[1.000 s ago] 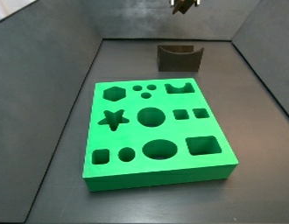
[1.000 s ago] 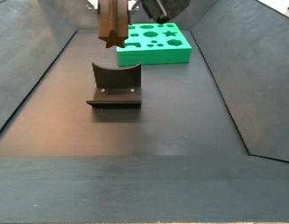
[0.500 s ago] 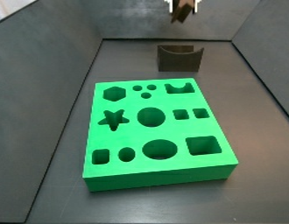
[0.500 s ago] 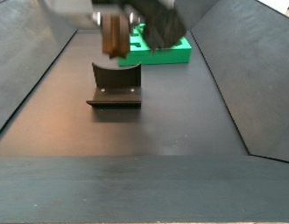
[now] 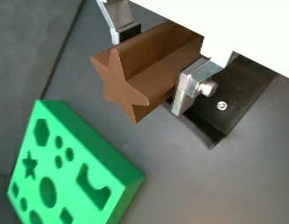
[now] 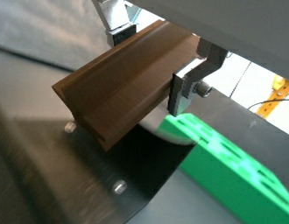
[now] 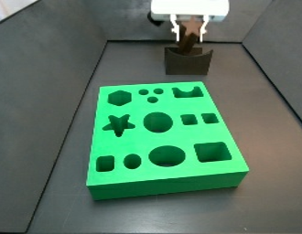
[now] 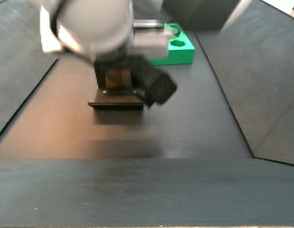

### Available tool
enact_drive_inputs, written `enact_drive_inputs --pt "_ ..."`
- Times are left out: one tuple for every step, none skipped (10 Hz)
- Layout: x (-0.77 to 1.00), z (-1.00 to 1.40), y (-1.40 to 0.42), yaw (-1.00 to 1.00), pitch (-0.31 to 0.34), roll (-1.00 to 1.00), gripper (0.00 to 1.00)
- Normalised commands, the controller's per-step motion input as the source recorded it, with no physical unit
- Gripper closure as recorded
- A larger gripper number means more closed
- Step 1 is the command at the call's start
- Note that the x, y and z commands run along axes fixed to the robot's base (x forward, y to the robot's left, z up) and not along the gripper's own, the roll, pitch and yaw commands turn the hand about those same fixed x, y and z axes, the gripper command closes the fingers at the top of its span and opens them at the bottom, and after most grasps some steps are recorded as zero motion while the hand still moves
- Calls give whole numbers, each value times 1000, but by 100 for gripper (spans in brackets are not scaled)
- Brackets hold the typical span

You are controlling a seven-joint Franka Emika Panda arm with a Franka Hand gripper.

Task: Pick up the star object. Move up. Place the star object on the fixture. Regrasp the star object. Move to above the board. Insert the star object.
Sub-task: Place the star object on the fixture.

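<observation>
Both wrist views showed the grasp close up: the small brown wood-coloured star-shaped block (image 5: 144,72) sat clamped between the flat silver fingers (image 5: 192,87) of the pincer (image 5: 153,61), the plates closed against its long sides, star-profiled end facing the camera in only one of them. In a wrist view the block (image 6: 123,83) appeared as a long ridged prism held at a slant. The side views did not resolve this contact.

In a side view the large bright green rectangular board with shaped cut-outs (image 7: 164,137) lay flat on the dark floor, nearer the camera, its star-shaped hole on the left side. Behind it stood the small dark fixture with a curved notch (image 7: 187,61), well apart from the board. The pincer (image 7: 188,35) hung directly above the fixture, the brown block (image 7: 186,34) just over the notch; whether it touched the fixture could not be told.

In a side view the blurred arm and pincer (image 8: 123,76) hid most of the fixture (image 8: 115,103); only its base plate showed, with the board (image 8: 177,51) partly visible beyond.
</observation>
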Motion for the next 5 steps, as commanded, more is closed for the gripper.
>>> enact_drive_inputs --pt "139 -696 97 -136 -5 -177 100" --pt "116 -560 84 -128 -19 -171 100" --pt "94 -303 66 -105 -42 -151 100" --pt "61 -246 70 -84 -43 -117 100" --pt "57 -243 64 -72 -42 -118 100"
